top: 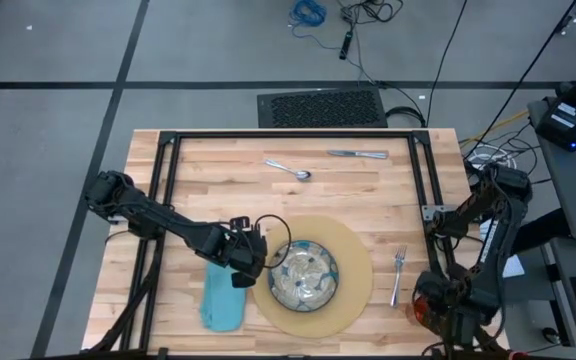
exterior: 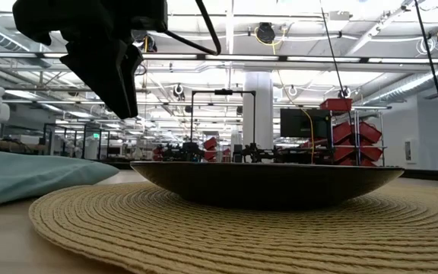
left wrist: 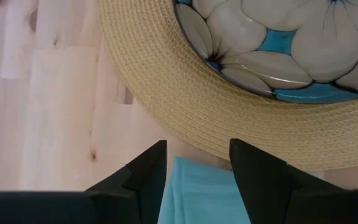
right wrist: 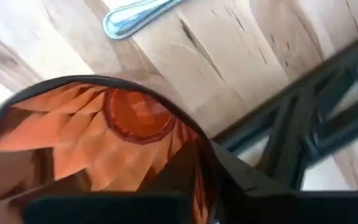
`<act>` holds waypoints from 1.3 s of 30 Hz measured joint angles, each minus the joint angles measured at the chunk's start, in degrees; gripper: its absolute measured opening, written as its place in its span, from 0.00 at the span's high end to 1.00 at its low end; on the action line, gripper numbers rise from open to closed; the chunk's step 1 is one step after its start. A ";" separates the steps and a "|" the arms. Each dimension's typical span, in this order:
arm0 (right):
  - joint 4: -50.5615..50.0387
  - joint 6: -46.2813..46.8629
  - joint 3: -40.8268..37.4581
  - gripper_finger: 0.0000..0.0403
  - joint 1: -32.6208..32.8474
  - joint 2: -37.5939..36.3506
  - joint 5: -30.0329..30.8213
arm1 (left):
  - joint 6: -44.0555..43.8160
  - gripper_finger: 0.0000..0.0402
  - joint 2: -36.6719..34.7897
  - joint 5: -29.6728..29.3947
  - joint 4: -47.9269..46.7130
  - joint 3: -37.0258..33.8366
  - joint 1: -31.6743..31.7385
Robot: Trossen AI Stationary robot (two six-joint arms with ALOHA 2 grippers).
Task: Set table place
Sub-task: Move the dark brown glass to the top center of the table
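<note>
The orange translucent cup (right wrist: 123, 155), faceted and glowing, is sitting pinched in the right gripper (top: 430, 305) at the table's (top: 368, 185) near right corner, beside the fork (top: 397, 272); the left gripper (left wrist: 197, 180) is hovering spread over the teal napkin (top: 223, 298)

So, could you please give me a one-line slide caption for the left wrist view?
Left gripper, jaws open, above the teal napkin beside the woven placemat holding the flower-patterned bowl.

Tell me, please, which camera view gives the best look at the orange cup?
The right wrist view: the orange cup fills it, its faceted inside and base clear, with the right gripper's finger along its rim. The high view shows only an orange sliver under that arm near the table's edge. The low and left wrist views miss it.
</note>
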 joint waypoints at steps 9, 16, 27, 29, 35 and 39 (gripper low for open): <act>1.71 -7.75 0.10 0.99 -2.91 0.63 3.46 | 0.07 0.60 0.00 0.37 -0.24 0.00 -0.22; -7.90 -9.50 4.21 1.00 -4.16 -3.84 9.65 | 1.18 0.60 0.00 0.41 -0.42 0.00 -0.22; -20.83 -23.19 8.20 1.00 -17.32 -10.66 19.66 | 3.17 0.60 0.00 -0.39 0.04 0.00 0.07; -20.83 -29.08 8.20 1.00 -22.09 -11.44 21.21 | 3.15 0.60 0.00 -0.39 0.02 0.00 0.07; -20.34 -46.59 8.20 1.00 -38.20 -13.18 23.00 | 4.17 0.60 0.00 -0.46 0.27 0.00 0.07; -20.14 -56.27 8.20 1.00 -48.71 -14.27 24.09 | 4.58 0.60 0.00 -0.54 1.48 0.00 0.02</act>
